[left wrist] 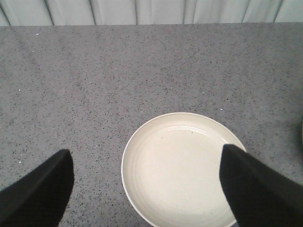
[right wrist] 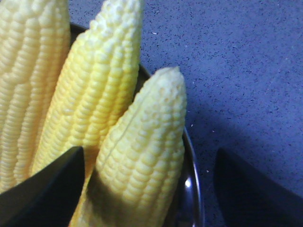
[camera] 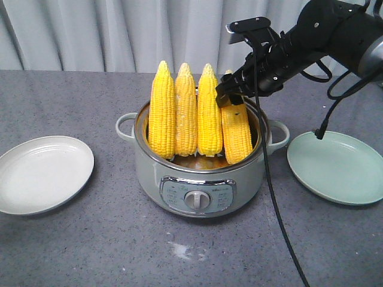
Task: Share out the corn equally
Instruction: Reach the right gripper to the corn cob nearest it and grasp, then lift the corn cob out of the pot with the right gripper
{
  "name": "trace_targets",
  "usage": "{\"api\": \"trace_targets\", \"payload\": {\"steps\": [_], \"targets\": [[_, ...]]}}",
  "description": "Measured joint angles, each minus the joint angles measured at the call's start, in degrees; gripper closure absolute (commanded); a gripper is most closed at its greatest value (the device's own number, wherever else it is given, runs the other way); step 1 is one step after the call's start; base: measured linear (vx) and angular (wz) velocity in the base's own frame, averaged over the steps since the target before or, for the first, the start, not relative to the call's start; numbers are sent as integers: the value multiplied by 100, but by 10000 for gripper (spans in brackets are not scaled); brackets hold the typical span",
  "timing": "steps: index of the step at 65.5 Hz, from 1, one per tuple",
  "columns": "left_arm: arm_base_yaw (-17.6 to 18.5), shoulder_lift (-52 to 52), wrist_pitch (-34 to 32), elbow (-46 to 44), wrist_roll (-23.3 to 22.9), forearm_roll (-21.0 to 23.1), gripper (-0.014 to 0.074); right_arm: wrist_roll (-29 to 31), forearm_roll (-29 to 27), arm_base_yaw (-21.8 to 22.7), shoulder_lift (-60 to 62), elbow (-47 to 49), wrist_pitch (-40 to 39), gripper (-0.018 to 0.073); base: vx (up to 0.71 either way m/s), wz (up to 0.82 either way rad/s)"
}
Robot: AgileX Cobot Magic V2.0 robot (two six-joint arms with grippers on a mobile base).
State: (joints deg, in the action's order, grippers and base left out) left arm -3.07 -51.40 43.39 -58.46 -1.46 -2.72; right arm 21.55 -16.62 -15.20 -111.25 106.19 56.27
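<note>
Pot [camera: 149, 179] holds four upright cobs [camera: 186, 113] — right tool [right wrist: 147, 158], spread wide, straddles the rightmost cob [camera: 236, 134]. Skewed pinch could topple neighbours.

The right arm [camera: 335, 30] is glossy black, with thin black cables [camera: 272, 179].

A cream plate [left wrist: 182, 170] lies on the speckled grey table [left wrist: 142, 71] at 5 o'clock. The left gripper [left wrist: 147, 151] holds its dark fingers [left wrist: 42, 194] wide apart, at 7 and 4 o'clock.
</note>
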Motion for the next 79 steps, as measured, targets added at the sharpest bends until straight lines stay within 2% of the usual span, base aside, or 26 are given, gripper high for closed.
{"api": "trace_targets", "payload": {"steps": [11, 19, 50, 69, 79], "targets": [[0, 0, 0, 0, 0, 0, 7, -17, -20, 0, 0, 6, -34, 333, 0, 0], [0, 0, 0, 0, 0, 0, 7, -11, -71, -6, 14, 28, -37, 399, 0, 0], [0, 0, 0, 0, 0, 0, 7, -6, -11, -19, 147, 28, -1, 401, 0, 0], [0, 0, 0, 0, 0, 0, 7, -259, 94, -19, 989, 28, 102, 393, 0, 0], [0, 0, 0, 0, 0, 0, 7, -475, 87, 154, 1416, 28, 419, 388, 0, 0]]}}
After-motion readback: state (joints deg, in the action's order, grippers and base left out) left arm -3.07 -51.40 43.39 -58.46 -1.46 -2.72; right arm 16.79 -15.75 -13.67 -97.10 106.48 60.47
